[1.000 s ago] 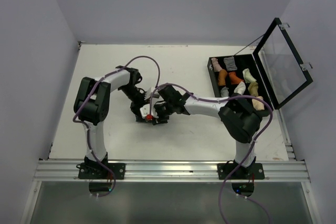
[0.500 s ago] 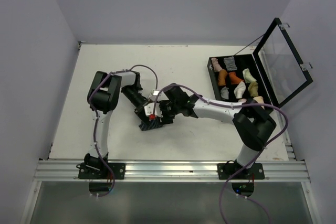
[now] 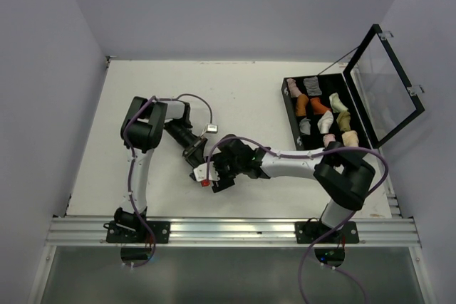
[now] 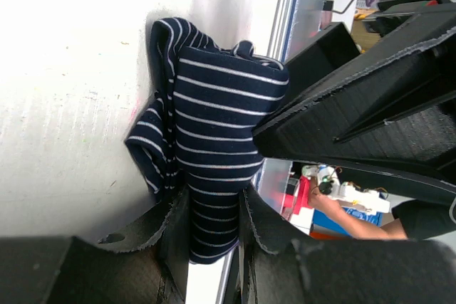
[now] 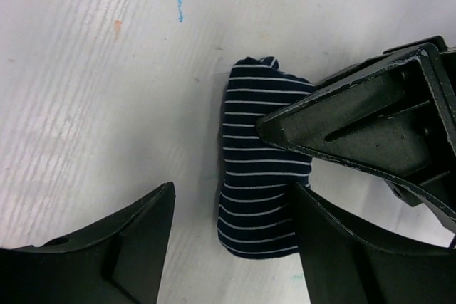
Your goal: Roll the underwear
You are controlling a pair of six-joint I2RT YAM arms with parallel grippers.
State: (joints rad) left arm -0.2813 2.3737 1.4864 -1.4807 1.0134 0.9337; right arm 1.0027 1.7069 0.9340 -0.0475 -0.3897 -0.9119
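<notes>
Underwear (image 4: 214, 126): navy, white-striped, bunched bundle lying on table (image 5: 85, 69), near its front edge | left claw (image 4: 214, 213): clamped on one end of the bundle | right claw (image 5: 234, 208): fingers apart, bundle lying between them

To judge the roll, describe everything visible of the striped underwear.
The underwear is soft knit cloth, navy with thin white stripes, bunched into a loose, lumpy roll lying on the white table. Folds bulge at one end. The left gripper pinches the other end between closed jaws. The right gripper is open, its jaws straddling the roll; whether they touch it is unclear.
</notes>
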